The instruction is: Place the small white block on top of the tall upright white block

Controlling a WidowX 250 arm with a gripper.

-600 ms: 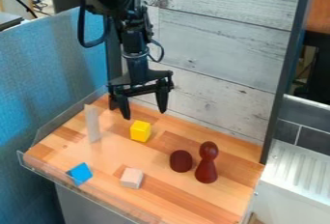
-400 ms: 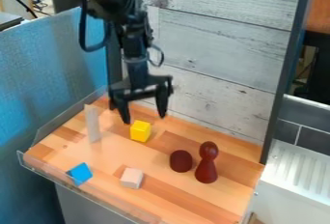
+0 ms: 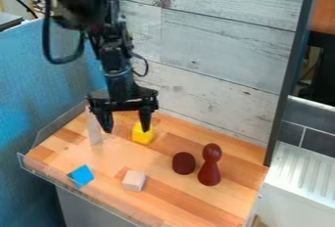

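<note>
Yellow cube (image 3: 139,137), in the camera view, sits on the wooden surface (image 3: 163,195) toward its back, partly hidden behind one fingertip of the black gripper (image 3: 126,129). The claw hangs with its two fingers spread wide, the other fingertip near a pale upright piece (image 3: 95,136). Nearer the front edge lie a blue block (image 3: 82,175) and a pale block (image 3: 134,180); to the right, a dark red rounded piece (image 3: 184,163) is just beside a red pawn-shaped piece (image 3: 210,167), which stands upright.
</note>
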